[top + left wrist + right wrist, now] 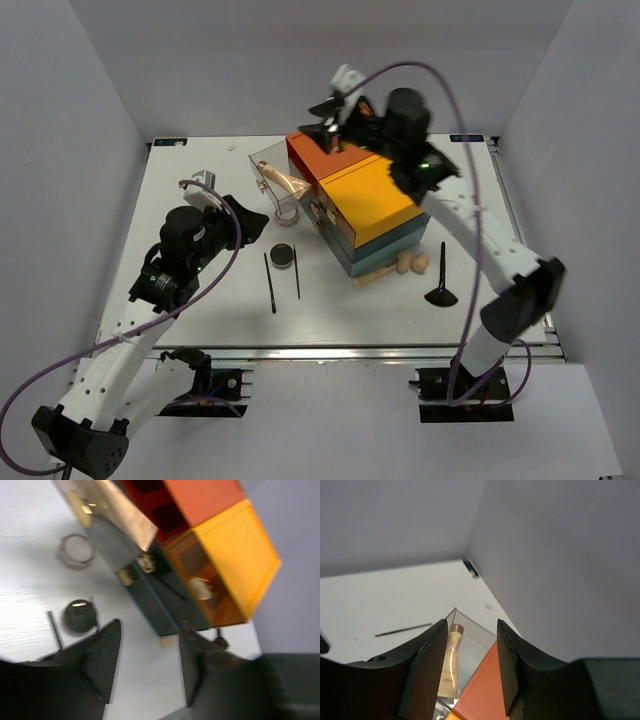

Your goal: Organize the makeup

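1. Two grippers, both with jaws partly open and nothing between them: the left gripper (252, 222) hangs low over the white table (180, 180), and the right gripper (322, 120) is up high above the far end of the orange, yellow and teal drawer box (375, 200).
2. Just beyond the left gripper's fingertips stands the round pinkish jar (287, 211), hard against the open clear drawer (268, 160). From the left wrist camera the jar shows only as a blurred ring (75, 551).
3. Near that gripper, on the side toward the arm bases, lies the round black compact (283, 255). The two thin black sticks (271, 283) lie close to it, roughly side by side.
4. Inside the clear drawer lies the beige tube (451, 660). The right wrist camera sees it below, between its own fingers (427, 665), well apart from them.
5. On the box's near side the beige egg-shaped sponges (412, 263) sit against the teal base, with the black flared brush (441, 282) just beside them. Both are far from either gripper.
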Robot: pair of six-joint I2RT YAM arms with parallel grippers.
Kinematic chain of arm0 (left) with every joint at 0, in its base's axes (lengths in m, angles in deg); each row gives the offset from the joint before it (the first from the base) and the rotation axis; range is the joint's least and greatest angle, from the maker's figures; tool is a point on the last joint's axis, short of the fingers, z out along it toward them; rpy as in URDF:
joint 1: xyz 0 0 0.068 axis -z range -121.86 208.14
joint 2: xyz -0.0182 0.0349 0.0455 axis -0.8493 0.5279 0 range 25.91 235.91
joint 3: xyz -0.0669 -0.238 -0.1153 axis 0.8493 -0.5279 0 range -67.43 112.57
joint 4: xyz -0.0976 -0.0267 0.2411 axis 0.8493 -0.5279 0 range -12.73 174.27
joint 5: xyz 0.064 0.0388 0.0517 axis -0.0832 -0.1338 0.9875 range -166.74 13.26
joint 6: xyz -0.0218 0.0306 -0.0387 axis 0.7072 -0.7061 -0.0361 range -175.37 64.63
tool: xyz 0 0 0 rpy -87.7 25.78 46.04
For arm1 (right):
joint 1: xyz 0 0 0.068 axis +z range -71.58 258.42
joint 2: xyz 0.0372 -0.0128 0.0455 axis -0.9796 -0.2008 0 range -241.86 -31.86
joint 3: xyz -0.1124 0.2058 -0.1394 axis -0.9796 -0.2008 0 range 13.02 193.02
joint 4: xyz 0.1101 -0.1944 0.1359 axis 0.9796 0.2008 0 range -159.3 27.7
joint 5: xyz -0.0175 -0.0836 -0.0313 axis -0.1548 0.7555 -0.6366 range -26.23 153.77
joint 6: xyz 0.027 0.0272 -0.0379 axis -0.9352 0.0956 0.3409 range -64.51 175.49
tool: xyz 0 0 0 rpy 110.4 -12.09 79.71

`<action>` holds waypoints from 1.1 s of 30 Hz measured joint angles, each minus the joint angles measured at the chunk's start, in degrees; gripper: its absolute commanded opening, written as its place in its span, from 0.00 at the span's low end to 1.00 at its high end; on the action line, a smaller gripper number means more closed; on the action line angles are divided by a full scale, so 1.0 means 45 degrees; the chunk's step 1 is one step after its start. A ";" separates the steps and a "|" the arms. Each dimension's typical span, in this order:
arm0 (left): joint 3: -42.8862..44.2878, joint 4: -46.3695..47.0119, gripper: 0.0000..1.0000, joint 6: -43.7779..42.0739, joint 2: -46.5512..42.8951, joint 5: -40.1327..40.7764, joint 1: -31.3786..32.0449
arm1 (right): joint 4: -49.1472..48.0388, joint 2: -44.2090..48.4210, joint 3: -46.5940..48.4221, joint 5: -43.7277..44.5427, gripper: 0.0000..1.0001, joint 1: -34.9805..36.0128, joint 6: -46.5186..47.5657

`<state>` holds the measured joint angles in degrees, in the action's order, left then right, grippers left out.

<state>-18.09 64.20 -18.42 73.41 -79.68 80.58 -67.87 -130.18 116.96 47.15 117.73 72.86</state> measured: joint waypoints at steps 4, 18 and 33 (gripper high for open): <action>0.0306 0.0306 0.26 -0.0316 0.0146 -0.0316 0.0656 | -0.1467 0.2977 -0.2429 -0.5231 0.38 -0.2535 -0.0588; -0.1734 0.0636 0.74 0.0515 -0.0457 -0.0306 0.1059 | 1.0792 0.9292 -1.1589 -0.6552 0.57 -0.4857 1.3075; -0.2977 -0.0272 0.77 0.1579 -0.2205 0.1957 0.1064 | 0.4731 0.5780 -1.4887 -0.0704 0.65 -0.1608 1.3503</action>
<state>-31.49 62.97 -11.32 63.49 -70.87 85.36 -46.58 -104.17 49.97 43.98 110.49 133.62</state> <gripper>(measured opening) 0.769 0.669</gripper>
